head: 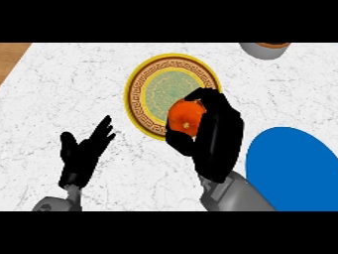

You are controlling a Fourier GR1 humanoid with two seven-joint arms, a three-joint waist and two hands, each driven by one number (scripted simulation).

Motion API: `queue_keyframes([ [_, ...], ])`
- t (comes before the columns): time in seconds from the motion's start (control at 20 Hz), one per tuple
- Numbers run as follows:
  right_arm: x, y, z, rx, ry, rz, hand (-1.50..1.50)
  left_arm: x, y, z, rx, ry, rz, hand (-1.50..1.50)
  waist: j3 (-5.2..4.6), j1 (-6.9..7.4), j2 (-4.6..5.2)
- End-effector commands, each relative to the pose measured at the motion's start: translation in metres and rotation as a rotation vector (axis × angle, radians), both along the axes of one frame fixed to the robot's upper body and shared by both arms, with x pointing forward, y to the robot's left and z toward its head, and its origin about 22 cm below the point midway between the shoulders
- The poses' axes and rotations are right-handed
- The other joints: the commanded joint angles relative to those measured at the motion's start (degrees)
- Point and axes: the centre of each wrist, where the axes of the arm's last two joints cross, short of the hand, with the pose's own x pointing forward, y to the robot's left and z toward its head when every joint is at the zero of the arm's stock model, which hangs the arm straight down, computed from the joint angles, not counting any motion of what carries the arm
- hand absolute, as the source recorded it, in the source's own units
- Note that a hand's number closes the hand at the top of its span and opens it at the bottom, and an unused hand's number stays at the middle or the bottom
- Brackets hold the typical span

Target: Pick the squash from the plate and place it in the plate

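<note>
Squash (184, 116), orange and round, sits clamped in the right hand (215, 134), whose fingers (217, 98) curl over its top and far side while the thumb wraps below. It hangs over the near right rim of the patterned plate (151, 87), a yellow-edged dish with a Greek-key band and a pale green centre; whether it has fully lifted clear of that rim is hard to tell from this steep angle, though it looks raised. The blue plate (303, 173) lies on the marble bench (69, 74) to the right, close by the right forearm, and seems to be the destination.

The step in hand is the carry. To do it well, the hand should keep its curl on the squash and raise it enough to pass over both rims, then travel rightward and a little toward the robot. A round fruit will roll if let go at the edge, so the release is best made low over the middle of the blue plate, fingers opening only once the squash rests on it.

The left hand (84, 151) rests at the lower left, fingers apart and pointing up, holding nothing. A grey pot (265, 49) shows at the top edge, well apart from the path.
</note>
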Motion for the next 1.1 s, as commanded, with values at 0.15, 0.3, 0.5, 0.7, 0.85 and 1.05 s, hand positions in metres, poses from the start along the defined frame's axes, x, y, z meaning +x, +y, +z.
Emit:
queue_keyframes([
  [0.15,0.027,0.017,-0.003,0.064,-0.084,-0.187,1.5,-0.001,0.004,-0.007,-0.005,0.014,0.017,0.0,-0.16,-1.32,0.55],
  [0.3,0.038,0.014,-0.015,0.063,-0.104,-0.245,1.5,-0.001,0.01,-0.002,0.018,0.008,0.032,0.0,0.01,-1.85,0.53],
  [0.5,0.06,0.009,-0.019,0.065,-0.1,-0.305,1.5,-0.001,0.01,0.0,-0.001,0.008,0.034,0.0,0.06,-1.34,0.85],
  [0.7,0.077,0.004,-0.026,0.076,-0.137,-0.309,1.5,0.002,0.008,-0.004,-0.003,0.01,0.035,0.0,0.08,-2.11,1.12],
  [0.85,0.091,0.002,-0.023,0.081,-0.126,-0.324,1.5,-0.01,-0.002,-0.014,-0.005,0.026,0.045,0.0,0.07,-2.36,0.83],
  [1.05,0.106,-0.022,-0.045,0.13,0.066,-0.432,1.5,-0.002,0.007,0.003,-0.007,0.007,0.035,0.0,0.17,-1.8,1.18],
])
